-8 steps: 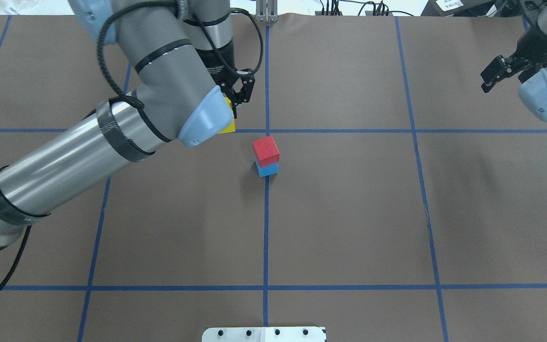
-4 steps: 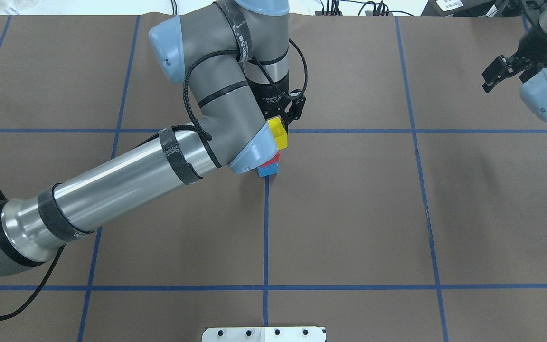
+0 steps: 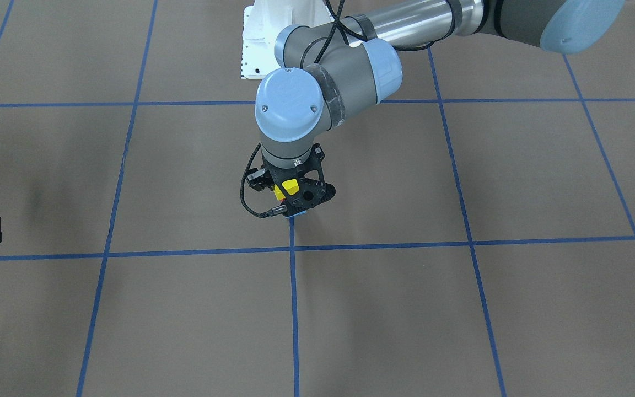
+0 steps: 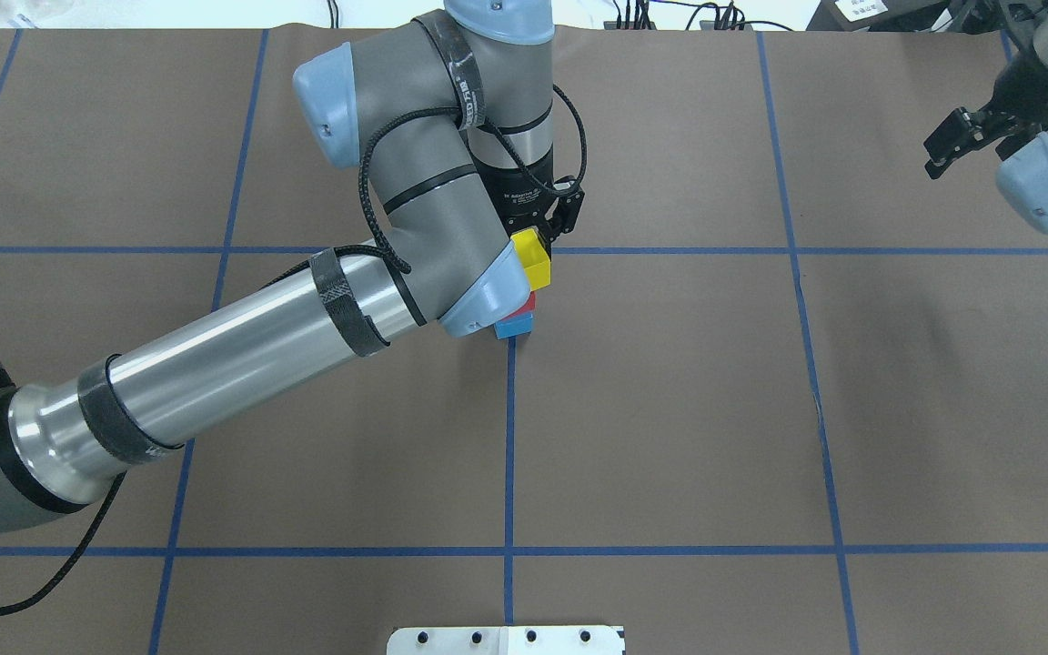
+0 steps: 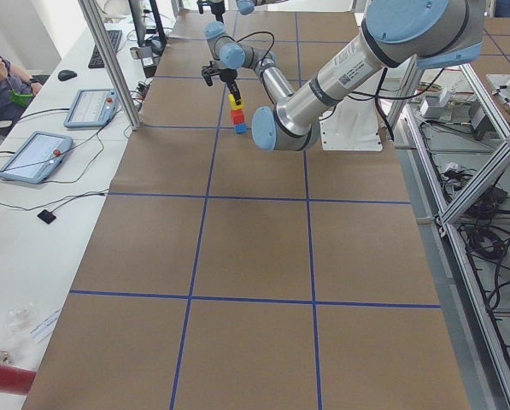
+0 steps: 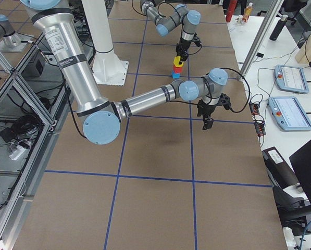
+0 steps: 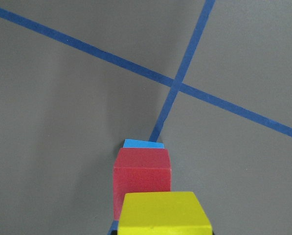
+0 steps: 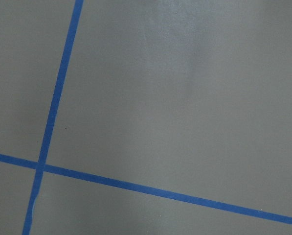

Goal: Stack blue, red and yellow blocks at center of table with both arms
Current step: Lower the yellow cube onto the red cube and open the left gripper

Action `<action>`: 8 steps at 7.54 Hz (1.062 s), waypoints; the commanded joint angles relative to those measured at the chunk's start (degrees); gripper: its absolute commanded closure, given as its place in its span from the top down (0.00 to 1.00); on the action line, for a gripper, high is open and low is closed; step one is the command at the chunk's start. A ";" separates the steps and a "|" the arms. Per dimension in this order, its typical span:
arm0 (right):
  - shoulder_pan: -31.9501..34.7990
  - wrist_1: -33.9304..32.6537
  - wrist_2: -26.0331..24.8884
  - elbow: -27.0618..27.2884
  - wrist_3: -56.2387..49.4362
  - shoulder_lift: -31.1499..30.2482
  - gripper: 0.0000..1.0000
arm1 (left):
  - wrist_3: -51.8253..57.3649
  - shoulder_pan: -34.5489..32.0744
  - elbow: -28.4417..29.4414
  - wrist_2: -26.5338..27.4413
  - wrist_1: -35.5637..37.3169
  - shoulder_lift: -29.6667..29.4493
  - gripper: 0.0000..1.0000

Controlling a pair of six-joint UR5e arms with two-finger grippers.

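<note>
Evidently, from across the brown paper-covered counter (image 3: 461, 309), we see the left claw (image 3: 291, 194) clenched on the small yellow cube block (image 3: 290, 187). A sliver of the small blue cube block (image 3: 297, 215) shows beneath it, near the central tape crossing. From overhead, the yellow block sits above the small red cube block (image 4: 529, 302), which rests on the blue one. The right claw (image 4: 947, 146) hangs well apart near the counter's right edge, and we cannot tell whether it is parted or closed. Both side views show the three colours in one upright column. The left wrist camera shows yellow over red over blue, but we cannot tell whether yellow touches red. We judge these cubes light, rigid and smooth-faced. They are best pinched on two opposite side faces at mid-height, since so narrow a column would topple at any sideways nudge.
</note>
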 commanded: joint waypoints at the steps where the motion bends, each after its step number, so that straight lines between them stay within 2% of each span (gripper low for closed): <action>1: -0.01 0.03 -0.08 -0.18 0.00 0.09 1.00 | 0.40 -0.19 0.05 0.67 0.01 0.30 0.00; 8: -0.01 0.03 -0.08 -0.44 -0.35 0.00 1.00 | 0.32 0.42 -0.57 0.59 0.10 1.27 0.00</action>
